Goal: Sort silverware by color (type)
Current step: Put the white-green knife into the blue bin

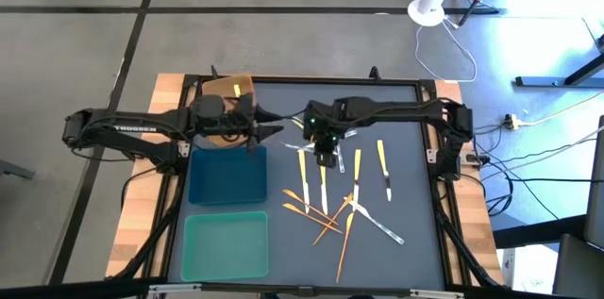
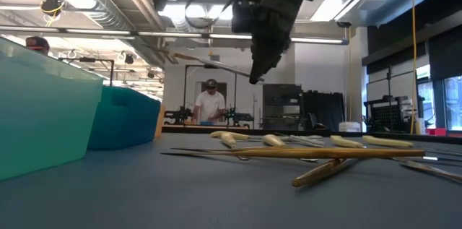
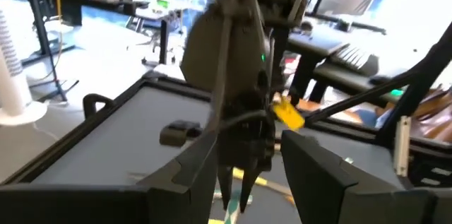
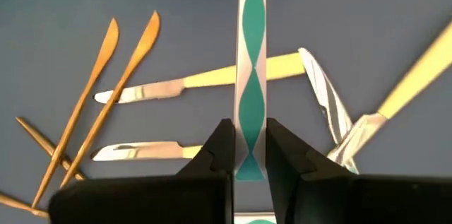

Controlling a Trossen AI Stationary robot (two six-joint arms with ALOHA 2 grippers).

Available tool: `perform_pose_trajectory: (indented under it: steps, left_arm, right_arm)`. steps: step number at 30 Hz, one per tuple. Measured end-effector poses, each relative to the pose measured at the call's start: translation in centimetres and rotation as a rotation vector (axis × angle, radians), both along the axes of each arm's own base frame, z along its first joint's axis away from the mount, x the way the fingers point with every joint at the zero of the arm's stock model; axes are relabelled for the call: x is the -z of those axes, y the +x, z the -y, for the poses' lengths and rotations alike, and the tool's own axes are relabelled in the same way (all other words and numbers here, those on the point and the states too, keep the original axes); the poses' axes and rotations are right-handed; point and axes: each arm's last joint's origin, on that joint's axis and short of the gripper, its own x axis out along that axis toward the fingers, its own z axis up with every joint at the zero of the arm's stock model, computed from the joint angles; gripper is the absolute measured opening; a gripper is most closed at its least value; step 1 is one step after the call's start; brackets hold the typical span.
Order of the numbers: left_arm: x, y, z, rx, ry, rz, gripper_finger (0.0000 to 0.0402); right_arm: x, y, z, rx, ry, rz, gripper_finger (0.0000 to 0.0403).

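My right gripper [image 1: 326, 156] hangs above the dark mat's middle, shut on a thin teal-and-white patterned utensil [image 4: 251, 54]. Below it the silverware lies scattered flat on the mat: yellow-handled knives [image 4: 205, 79], orange-gold pieces [image 4: 106, 97] and silver-grey pieces [image 4: 332, 104]. My left gripper [image 1: 269, 131] stands open and holds nothing. It is level, near the far edge of the blue tray [image 1: 226, 174] and points at the right gripper. A yellow piece [image 1: 236, 89] lies in the brown tray [image 1: 226, 96]. My right gripper pinches the patterned utensil near one end [image 4: 251, 150] between its two fingers [image 4: 220, 146]. The fingers slant down from above and the utensil lies across them, nearly level, sticking out to the left. It is lifted clear of the mat; its far end runs out of the wrist view.
A teal tray [image 1: 225, 247] sits at the mat's near left, in front of the blue one. A black frame [image 1: 429, 87] borders the mat. A person [image 2: 210, 106] stands in the room far behind the table.
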Motion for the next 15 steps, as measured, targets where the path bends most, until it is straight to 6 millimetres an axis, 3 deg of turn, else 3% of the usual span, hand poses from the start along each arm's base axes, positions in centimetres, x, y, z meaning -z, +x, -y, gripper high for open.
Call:
perform_pose_trajectory:
  steps: [7, 15]
  left_arm:
    - [-1.5, -1.5, 0.5, 0.012, 0.009, 0.071, 0.0150]
    - [-2.3, -2.4, 0.6, 0.004, 0.015, 0.112, 0.0150]
  right_arm:
    - [-0.2, 0.7, -2.7, -0.035, 0.003, 0.041, 0.0035]
    - [-0.5, 1.2, -4.2, -0.052, 0.012, 0.097, 0.0035]
